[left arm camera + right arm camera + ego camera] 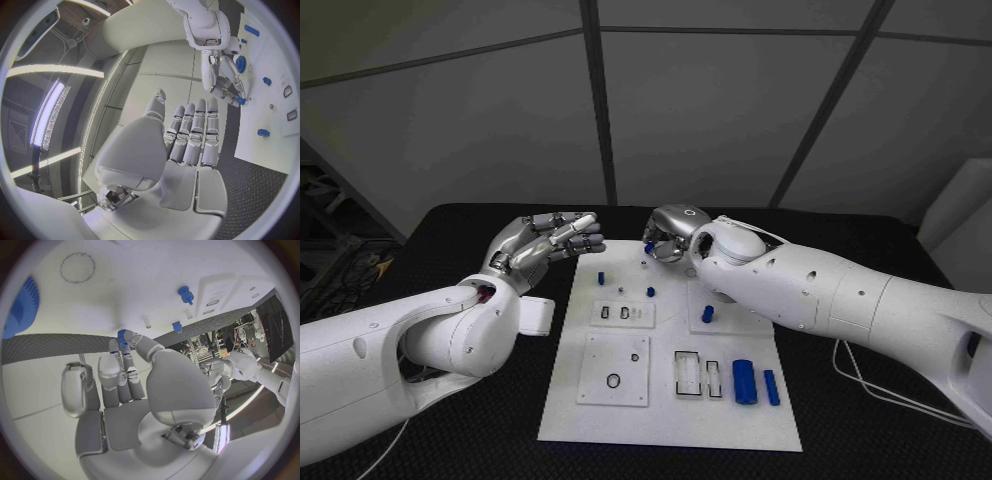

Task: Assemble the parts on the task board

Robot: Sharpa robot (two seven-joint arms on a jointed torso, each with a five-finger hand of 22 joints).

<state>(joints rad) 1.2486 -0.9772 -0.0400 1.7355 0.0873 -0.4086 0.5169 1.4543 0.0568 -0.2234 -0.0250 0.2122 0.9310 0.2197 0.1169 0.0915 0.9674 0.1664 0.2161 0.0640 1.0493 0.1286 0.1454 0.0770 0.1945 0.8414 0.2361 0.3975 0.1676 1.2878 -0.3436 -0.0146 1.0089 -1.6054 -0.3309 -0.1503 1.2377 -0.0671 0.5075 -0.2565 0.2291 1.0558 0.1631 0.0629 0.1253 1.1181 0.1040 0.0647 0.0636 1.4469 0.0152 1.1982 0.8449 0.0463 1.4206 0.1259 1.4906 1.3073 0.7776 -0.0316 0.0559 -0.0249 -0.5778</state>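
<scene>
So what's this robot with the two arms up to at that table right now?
It is fitting small blue parts onto a white task board on a black table. The right hand reaches over the board's far end and pinches a small blue part at its fingertips. The left hand hovers beside the board's far left side, fingers straight, holding nothing. More blue parts lie near the board's near right corner.
</scene>
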